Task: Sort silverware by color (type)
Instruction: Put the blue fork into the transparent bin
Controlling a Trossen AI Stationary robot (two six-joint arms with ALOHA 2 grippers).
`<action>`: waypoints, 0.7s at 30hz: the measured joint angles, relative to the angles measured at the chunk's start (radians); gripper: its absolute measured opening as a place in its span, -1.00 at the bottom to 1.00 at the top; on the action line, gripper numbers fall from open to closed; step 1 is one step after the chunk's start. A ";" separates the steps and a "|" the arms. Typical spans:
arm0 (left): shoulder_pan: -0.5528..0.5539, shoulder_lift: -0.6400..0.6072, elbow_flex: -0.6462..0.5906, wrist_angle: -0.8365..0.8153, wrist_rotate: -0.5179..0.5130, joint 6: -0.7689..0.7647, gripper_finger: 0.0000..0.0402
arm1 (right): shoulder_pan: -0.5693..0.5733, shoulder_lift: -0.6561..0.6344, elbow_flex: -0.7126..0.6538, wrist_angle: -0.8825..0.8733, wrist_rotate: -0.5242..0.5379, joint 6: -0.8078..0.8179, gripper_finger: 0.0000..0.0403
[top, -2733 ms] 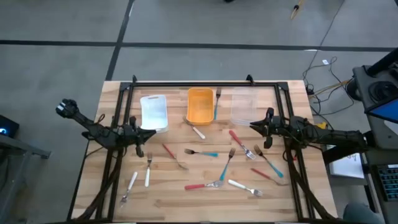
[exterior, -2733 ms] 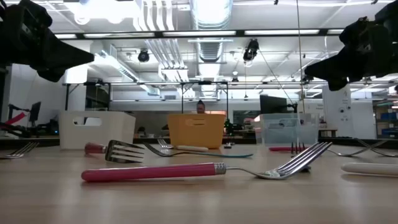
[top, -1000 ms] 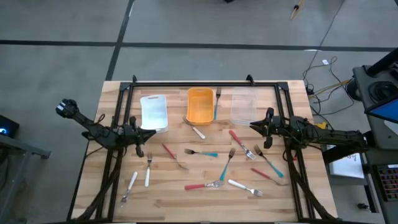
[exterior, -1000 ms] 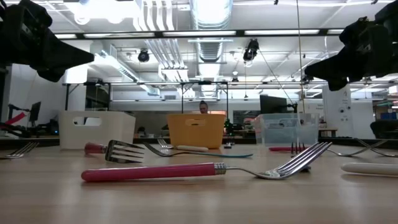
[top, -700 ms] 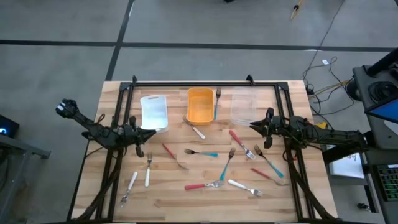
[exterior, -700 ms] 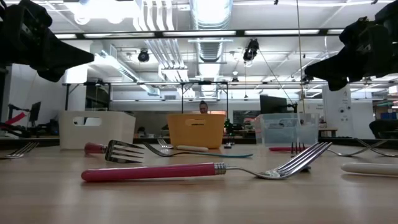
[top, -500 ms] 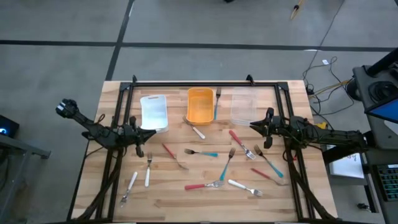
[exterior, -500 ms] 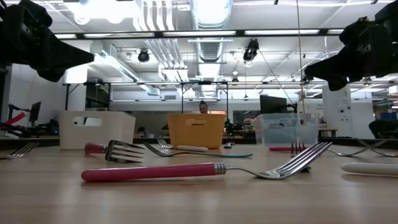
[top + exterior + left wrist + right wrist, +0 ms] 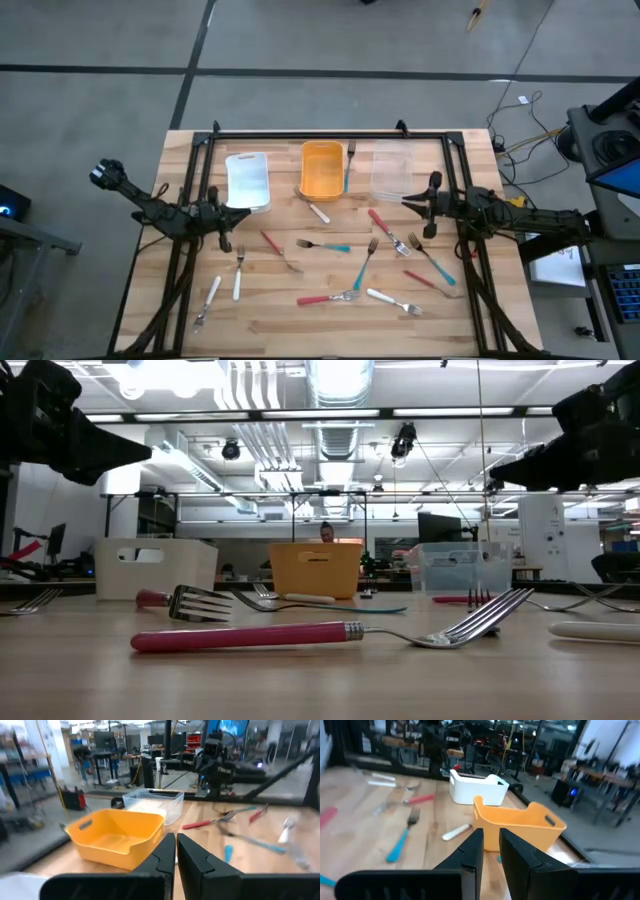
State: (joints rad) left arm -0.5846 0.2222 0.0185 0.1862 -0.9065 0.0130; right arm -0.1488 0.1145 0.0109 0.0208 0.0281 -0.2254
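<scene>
The silverware lies scattered flat on the wooden table: a red-handled fork [image 9: 325,298] [image 9: 250,637] near the front, teal-handled forks [image 9: 325,245] [image 9: 362,268], white-handled ones [image 9: 393,300] [image 9: 237,280], and a red one [image 9: 385,228]. My left gripper [image 9: 243,213] [image 9: 176,837] hovers level and shut over the table's left side, in front of the white bin. My right gripper [image 9: 405,201] [image 9: 491,832] hovers level over the right side, in front of the clear bin. A narrow gap shows between its fingers, with nothing in it.
Three bins stand in a row at the far edge: white [image 9: 247,180], orange [image 9: 321,168] and clear [image 9: 392,172]. A teal utensil [image 9: 347,170] lies beside the orange bin and a white-handled one [image 9: 317,210] in front of it. A black frame borders the table.
My right gripper has rolled about its own pointing line while staying in place above the table. The silverware and bins have not moved.
</scene>
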 joint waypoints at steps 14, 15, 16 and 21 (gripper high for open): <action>0.000 0.000 0.000 0.529 -0.021 -0.271 -1.00 | 0.000 0.132 0.089 0.073 0.026 0.683 -0.74; 0.000 0.000 0.000 0.556 -0.033 -0.233 -1.00 | 0.000 0.158 0.112 0.063 0.025 0.701 -0.74; 0.000 0.000 0.000 0.583 -0.049 -0.194 -1.00 | 0.000 0.185 0.136 0.046 0.025 0.709 -0.74; 0.002 0.000 0.001 0.608 -0.172 0.030 -1.00 | 0.000 0.319 0.284 -0.130 0.024 0.751 -0.74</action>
State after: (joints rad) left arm -0.5825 0.2222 0.0193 0.7940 -1.0788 0.0427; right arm -0.1486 0.4336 0.2946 -0.1094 0.0526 0.5260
